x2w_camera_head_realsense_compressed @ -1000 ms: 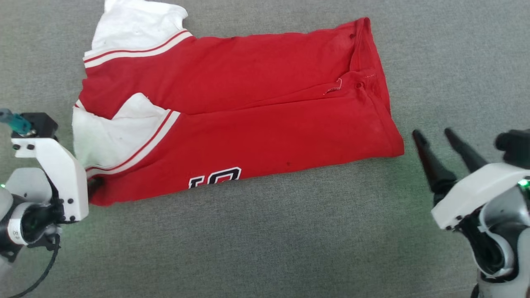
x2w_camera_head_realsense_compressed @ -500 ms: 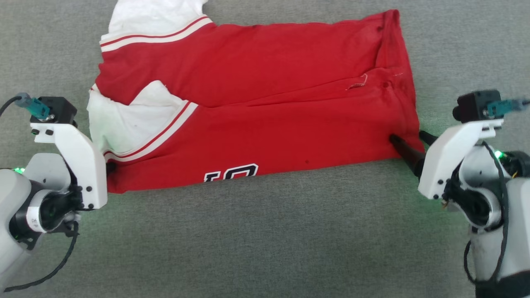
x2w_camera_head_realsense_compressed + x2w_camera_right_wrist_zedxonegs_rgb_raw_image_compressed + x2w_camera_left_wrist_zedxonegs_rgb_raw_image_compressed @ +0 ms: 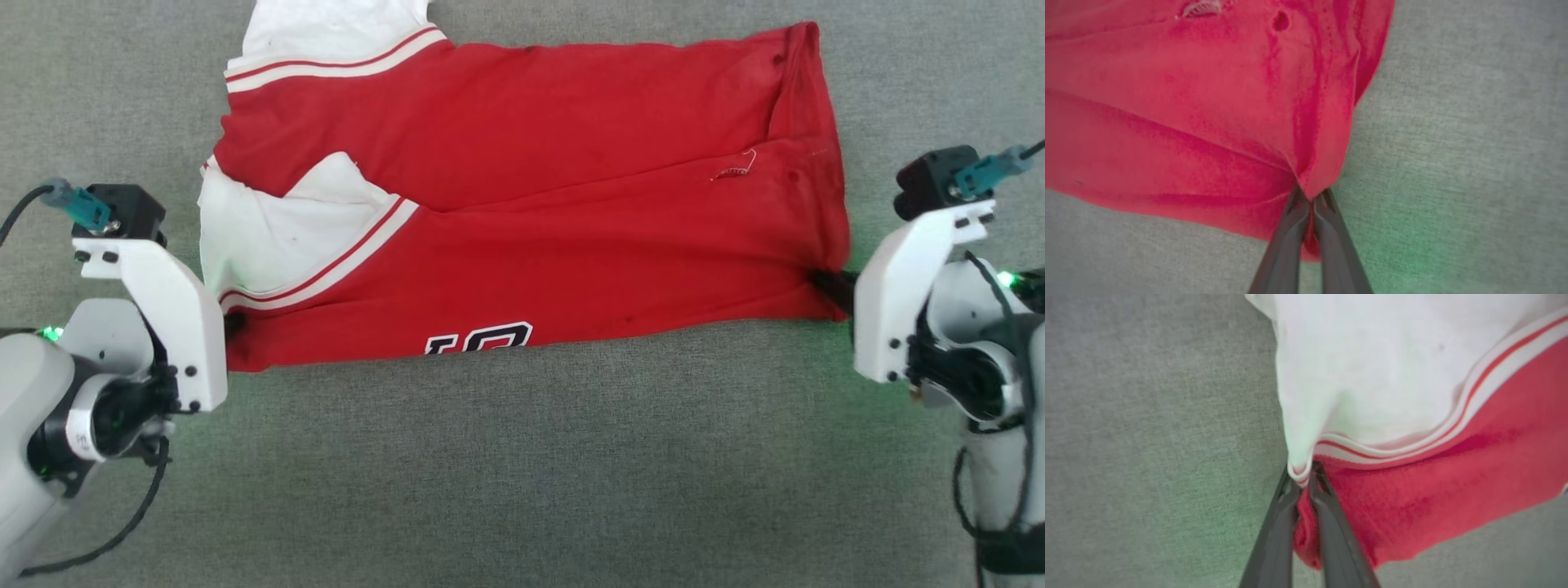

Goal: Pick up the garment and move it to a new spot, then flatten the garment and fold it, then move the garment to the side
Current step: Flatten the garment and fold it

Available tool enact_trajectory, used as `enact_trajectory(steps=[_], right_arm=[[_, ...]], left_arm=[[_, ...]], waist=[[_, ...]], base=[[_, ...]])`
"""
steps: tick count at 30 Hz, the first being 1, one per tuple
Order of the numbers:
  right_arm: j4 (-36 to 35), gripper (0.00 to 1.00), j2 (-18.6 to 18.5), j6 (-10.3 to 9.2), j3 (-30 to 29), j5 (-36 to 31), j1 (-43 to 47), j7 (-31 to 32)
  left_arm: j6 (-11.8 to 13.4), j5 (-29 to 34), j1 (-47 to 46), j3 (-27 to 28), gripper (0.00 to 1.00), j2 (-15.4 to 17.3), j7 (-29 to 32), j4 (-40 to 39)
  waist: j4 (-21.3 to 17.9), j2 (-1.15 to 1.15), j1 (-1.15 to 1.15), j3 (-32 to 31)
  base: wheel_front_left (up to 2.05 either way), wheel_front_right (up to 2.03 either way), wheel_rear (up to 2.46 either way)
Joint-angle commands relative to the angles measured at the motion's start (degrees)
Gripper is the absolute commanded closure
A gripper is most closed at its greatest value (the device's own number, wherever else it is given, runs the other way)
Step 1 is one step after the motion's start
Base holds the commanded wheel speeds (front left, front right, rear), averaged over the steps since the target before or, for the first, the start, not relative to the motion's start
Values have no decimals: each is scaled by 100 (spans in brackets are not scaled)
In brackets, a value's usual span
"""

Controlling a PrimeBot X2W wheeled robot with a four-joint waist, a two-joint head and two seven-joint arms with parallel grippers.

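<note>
The garment [image 3: 522, 188], a red jersey with white sleeves and striped trim, lies folded lengthwise on grey cloth, part of a black number print showing at its near edge. My left gripper [image 3: 233, 322] is shut on its near left corner; in the left wrist view the fingers [image 3: 1278, 522] pinch the striped sleeve edge of the garment [image 3: 1412, 457]. My right gripper [image 3: 824, 282] is shut on the near right corner; the right wrist view shows red fabric [image 3: 1208, 122] bunched between the fingertips [image 3: 1290, 216].
A grey fabric surface [image 3: 522, 474] spreads under and around the garment, with open room toward the near side. The upper white sleeve [image 3: 326, 33] runs off the top edge of the head view.
The right gripper came in from the lower right, straddled the garment's near right corner and shut on it. The left gripper shut on the left corner. The head view shifted.
</note>
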Motion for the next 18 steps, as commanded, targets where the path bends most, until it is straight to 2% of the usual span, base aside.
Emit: enact_trajectory(steps=[1,6,14,18], right_arm=[[-15,100,-128,-14,-59,39,197,146],[-677,100,-288,-12,-192,369,427,543],[-1773,100,-562,-10,-470,766,1127,1316],[-2163,100,-519,-10,-693,815,1604,1609]], left_arm=[[55,-65,182,-59,100,-4,68,-105],[378,-108,351,43,100,401,137,-717],[1043,-239,892,94,100,930,215,-1928],[1281,-249,1214,17,100,1066,125,-2353]], waist=[[3,0,0,-50],[45,0,0,-219],[84,0,0,-354],[106,0,0,-337]], base=[[0,0,0],[0,0,0],[0,0,0],[0,0,0]])
